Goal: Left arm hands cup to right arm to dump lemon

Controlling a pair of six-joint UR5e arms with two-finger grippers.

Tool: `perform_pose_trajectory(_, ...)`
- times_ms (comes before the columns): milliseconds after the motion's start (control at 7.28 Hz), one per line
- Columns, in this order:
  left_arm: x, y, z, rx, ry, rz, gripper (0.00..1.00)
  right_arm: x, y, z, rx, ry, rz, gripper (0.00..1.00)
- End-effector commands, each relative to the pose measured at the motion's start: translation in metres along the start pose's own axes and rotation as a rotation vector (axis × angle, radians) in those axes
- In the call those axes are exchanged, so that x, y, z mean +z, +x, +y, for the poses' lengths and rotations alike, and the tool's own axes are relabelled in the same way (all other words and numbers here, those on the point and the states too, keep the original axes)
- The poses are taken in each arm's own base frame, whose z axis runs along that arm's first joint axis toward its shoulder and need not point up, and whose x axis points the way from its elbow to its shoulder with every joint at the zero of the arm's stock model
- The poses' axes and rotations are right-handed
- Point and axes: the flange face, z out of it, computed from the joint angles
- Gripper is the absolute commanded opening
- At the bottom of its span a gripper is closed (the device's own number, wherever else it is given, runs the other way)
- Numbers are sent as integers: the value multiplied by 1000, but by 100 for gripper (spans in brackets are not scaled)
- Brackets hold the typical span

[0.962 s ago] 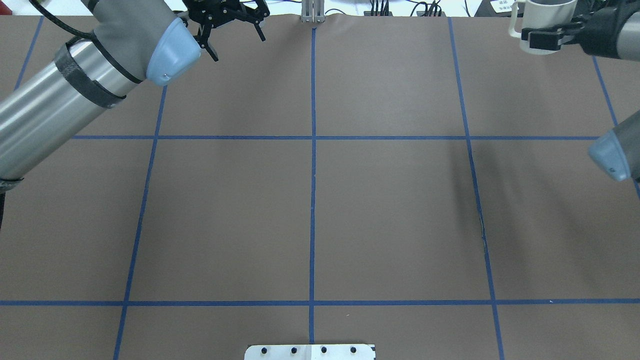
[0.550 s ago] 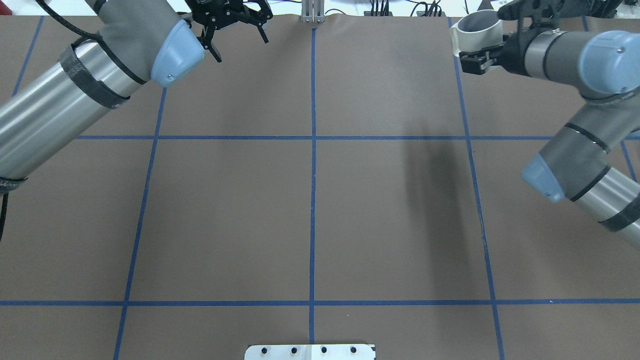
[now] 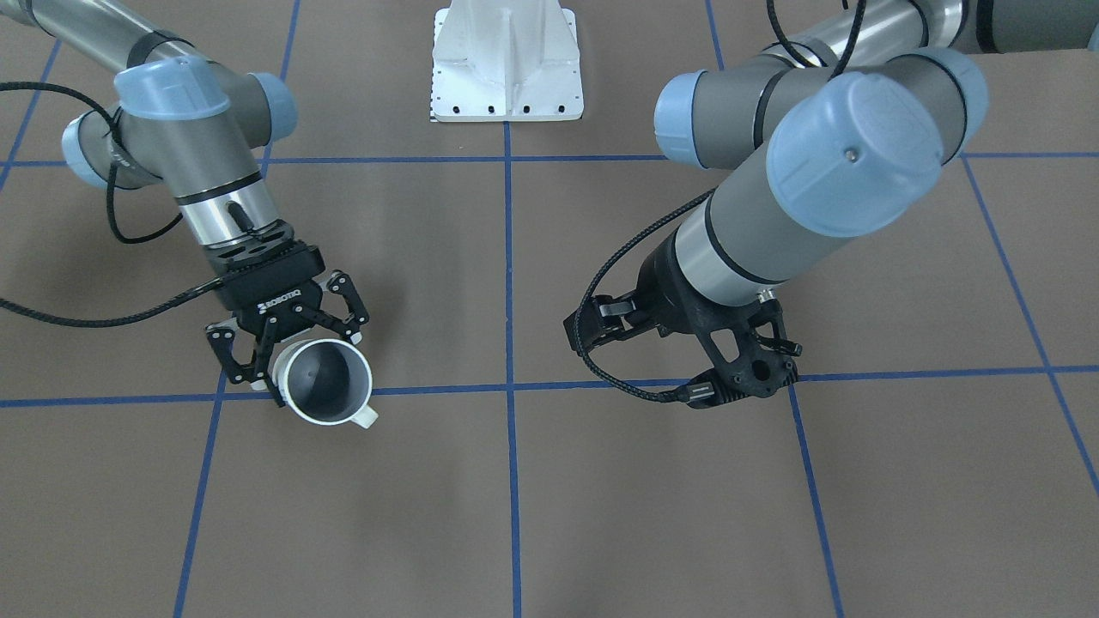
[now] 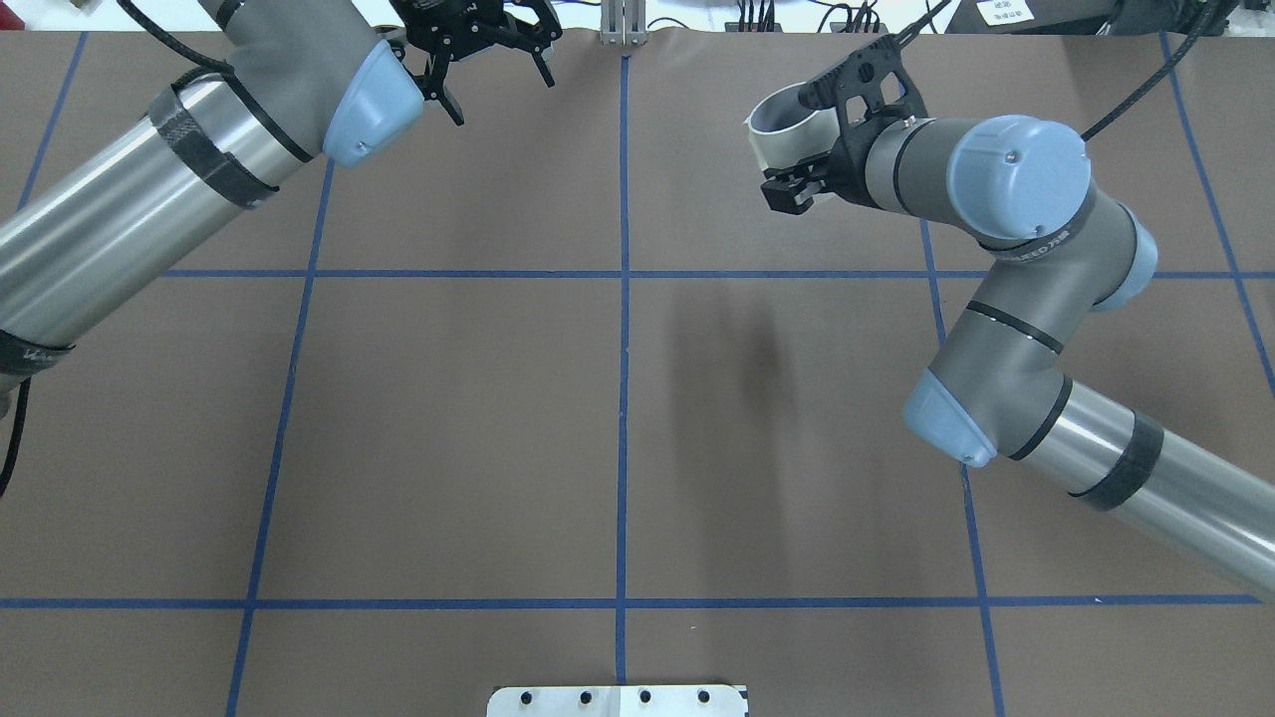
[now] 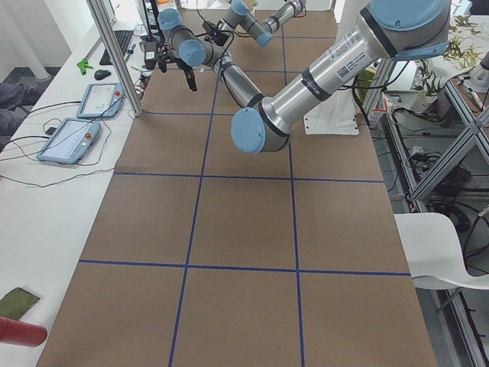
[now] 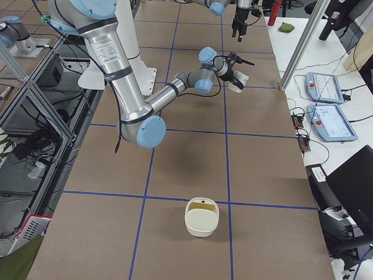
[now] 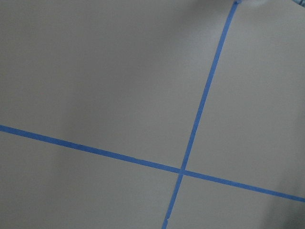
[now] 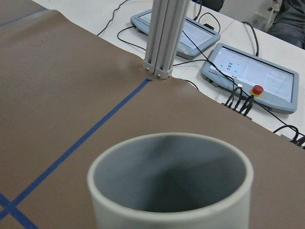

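The off-white cup (image 3: 329, 382) is held in my right gripper (image 3: 313, 365), whose fingers clamp its wall, above the table. Its dark grey inside shows no lemon, also in the right wrist view (image 8: 171, 171). In the overhead view the cup (image 4: 779, 127) hangs right of the centre line, near the far edge. My left gripper (image 4: 504, 100) is open and empty at the far edge, left of the centre line, well apart from the cup. In the front view its fingers show on either side of the left arm's black bracket (image 3: 755, 369). The left wrist view shows only brown table and blue tape.
A cream container (image 6: 202, 217) stands on the table at the robot's right end, with a yellowish patch in its mouth. An aluminium post (image 8: 162, 38) and operator tablets (image 8: 257, 76) stand at the far edge. The white base plate (image 4: 618, 700) is at the near edge.
My right arm has swung from the far right edge toward the centre, carrying the cup with it. My left arm has shifted slightly right, its gripper still open.
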Motion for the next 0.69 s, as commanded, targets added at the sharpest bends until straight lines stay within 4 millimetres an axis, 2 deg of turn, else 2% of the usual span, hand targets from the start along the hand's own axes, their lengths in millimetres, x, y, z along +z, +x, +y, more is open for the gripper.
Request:
perform_pose_trajectory(0, 8, 8, 8, 19, -52, 25, 100, -13, -43, -10, -5, 37, -56, 0)
perform_pose_trajectory(275, 16, 17, 22, 55, -92, 61, 100, -14, -78, 1, -19, 73, -40, 0)
perform_pose_trajectory(550, 40, 33, 50, 69, -122, 96, 100, -12, -107, 8, -31, 92, -30, 0)
